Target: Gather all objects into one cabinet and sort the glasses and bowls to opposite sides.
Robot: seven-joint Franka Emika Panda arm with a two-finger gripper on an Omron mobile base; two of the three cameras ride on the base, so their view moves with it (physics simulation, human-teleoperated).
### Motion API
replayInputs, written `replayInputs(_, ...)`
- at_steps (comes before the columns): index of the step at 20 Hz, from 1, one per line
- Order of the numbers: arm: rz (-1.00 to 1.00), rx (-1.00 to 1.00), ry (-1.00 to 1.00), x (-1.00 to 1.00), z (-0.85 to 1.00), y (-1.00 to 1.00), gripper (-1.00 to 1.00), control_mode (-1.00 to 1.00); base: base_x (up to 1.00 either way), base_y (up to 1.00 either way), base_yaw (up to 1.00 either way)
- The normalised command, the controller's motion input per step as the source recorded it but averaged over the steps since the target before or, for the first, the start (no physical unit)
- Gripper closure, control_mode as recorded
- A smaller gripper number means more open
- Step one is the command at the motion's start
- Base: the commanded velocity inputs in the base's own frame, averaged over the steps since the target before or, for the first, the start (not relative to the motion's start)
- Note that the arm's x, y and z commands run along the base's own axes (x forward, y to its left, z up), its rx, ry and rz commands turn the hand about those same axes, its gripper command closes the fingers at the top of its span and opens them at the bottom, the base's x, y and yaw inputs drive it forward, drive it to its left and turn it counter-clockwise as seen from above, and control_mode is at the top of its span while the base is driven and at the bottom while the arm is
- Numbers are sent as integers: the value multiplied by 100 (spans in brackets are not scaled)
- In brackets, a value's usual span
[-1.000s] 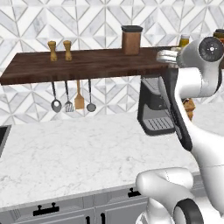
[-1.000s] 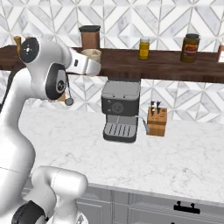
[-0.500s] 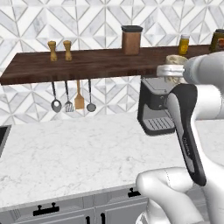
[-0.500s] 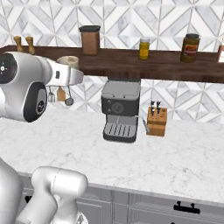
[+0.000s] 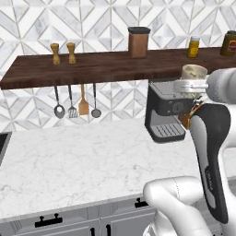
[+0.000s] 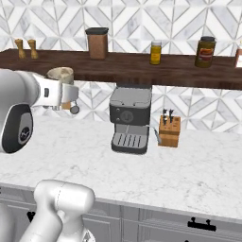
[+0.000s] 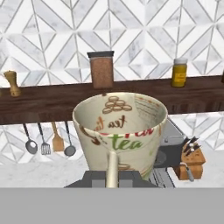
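A cream cup (image 7: 120, 127) printed with "tea" lettering, one of the glasses, stands upright in front of the hand camera. Its handle runs down between my fingertips. My gripper (image 7: 113, 179) is shut on that handle. From the left base view the cup (image 5: 193, 73) is at the gripper's fingertips, level with the wooden shelf and above the coffee machine. In the right base view the cup (image 6: 60, 74) and gripper (image 6: 68, 92) hang left of the machine, over the counter. The cabinet and the bowls are out of view.
A dark wooden shelf (image 5: 92, 69) carries a brown canister (image 5: 138, 42), two grinders (image 5: 63, 53) and jars (image 6: 156, 52). Below it are hanging utensils (image 5: 76, 106), a coffee machine (image 6: 128, 120) and a knife block (image 6: 169, 132) on the marble counter (image 5: 69, 156).
The arm has swung the held cup back from the wall toward the base and slightly lower. The grip has stayed shut, and the background has not shifted.
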Motion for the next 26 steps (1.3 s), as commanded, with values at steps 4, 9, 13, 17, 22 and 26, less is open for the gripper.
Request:
replayInputs(4,0,-6,16,-55,1,5,100,-100,0,0,0)
replayInputs(9,0,-1,14,-22,-2,1,100,-100,0,0,0)
replayInputs(13,0,0,2,-14,-13,2,100,-100,0,0,0)
replayInputs(17,0,0,4,-11,-17,0,100,-100,0,0,0)
replayInputs(22,0,0,0,0,-22,1,100,-100,0,0,0)
replayInputs(26,0,0,0,0,-18,6,100,-100,0,0,0)
